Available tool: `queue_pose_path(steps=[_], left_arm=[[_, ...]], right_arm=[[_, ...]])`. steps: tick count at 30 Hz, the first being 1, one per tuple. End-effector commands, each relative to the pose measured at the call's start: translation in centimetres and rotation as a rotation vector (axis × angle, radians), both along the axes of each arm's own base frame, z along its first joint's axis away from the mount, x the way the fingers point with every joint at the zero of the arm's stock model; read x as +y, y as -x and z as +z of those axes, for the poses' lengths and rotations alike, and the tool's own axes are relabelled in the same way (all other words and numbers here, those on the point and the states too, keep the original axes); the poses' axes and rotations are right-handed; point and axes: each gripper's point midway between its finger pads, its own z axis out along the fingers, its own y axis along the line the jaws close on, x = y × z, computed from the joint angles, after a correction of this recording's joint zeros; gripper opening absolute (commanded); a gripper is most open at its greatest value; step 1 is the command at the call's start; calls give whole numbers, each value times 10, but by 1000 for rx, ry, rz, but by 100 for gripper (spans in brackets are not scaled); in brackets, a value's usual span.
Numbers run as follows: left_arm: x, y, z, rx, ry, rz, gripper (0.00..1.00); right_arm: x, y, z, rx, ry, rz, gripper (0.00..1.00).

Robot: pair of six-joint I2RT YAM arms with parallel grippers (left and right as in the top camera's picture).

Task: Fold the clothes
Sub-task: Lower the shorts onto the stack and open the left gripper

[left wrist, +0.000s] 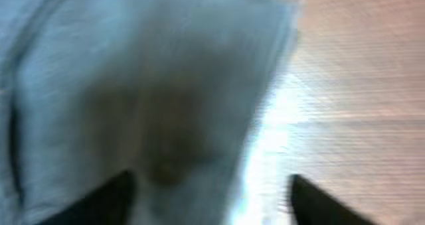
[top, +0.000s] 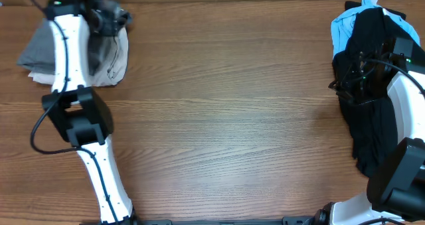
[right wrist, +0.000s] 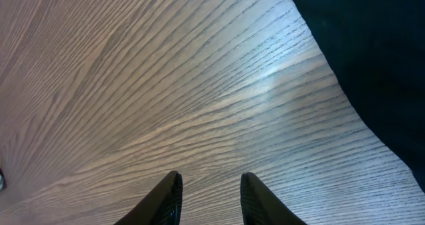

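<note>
Folded grey shorts [top: 36,49] lie at the table's far left corner, and in the left wrist view they fill the left side as blurred grey fabric [left wrist: 133,85]. My left gripper [top: 106,19] hovers over their right part, its jaws [left wrist: 209,202] open wide with nothing between them. A black garment [top: 372,112] lies heaped along the right edge, with a light-blue one [top: 345,26] at its far end. My right gripper [right wrist: 209,195] hangs over bare wood beside the black garment [right wrist: 372,52], jaws a little apart and empty.
The wooden table [top: 232,105] stretches between the two heaps. My left arm [top: 80,119] runs up the left side and my right arm [top: 402,119] curves over the black heap. The back edge of the table is close behind both heaps.
</note>
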Motion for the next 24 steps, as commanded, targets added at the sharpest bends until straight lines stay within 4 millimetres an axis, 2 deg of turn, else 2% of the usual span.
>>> queue_pose_path(steps=[1, 2, 5, 7, 8, 14, 18, 24], left_arm=[[-36, 1, -6, 19, 35, -53, 100], [-41, 1, -5, 16, 35, -61, 100], [-52, -4, 22, -35, 29, -82, 100], [-54, -5, 54, -87, 22, -86, 100], [-54, -5, 80, -131, 17, -86, 100], [-46, 13, 164, -260, -18, -85, 100], [-47, 37, 207, -307, -25, -83, 100], [-53, 96, 284, -407, -33, -78, 100]], right_arm=[[-2, -3, 7, -20, 15, -5, 33], [-2, -3, 7, -21, 15, -5, 33], [-3, -3, 7, -21, 15, -5, 34], [-3, -3, 7, -21, 16, -5, 35], [-3, -3, 7, -21, 15, -5, 35], [-3, -4, 7, -22, 16, -5, 35], [-2, -6, 8, -38, 27, 23, 39], [-1, -8, 25, -74, 46, 52, 47]])
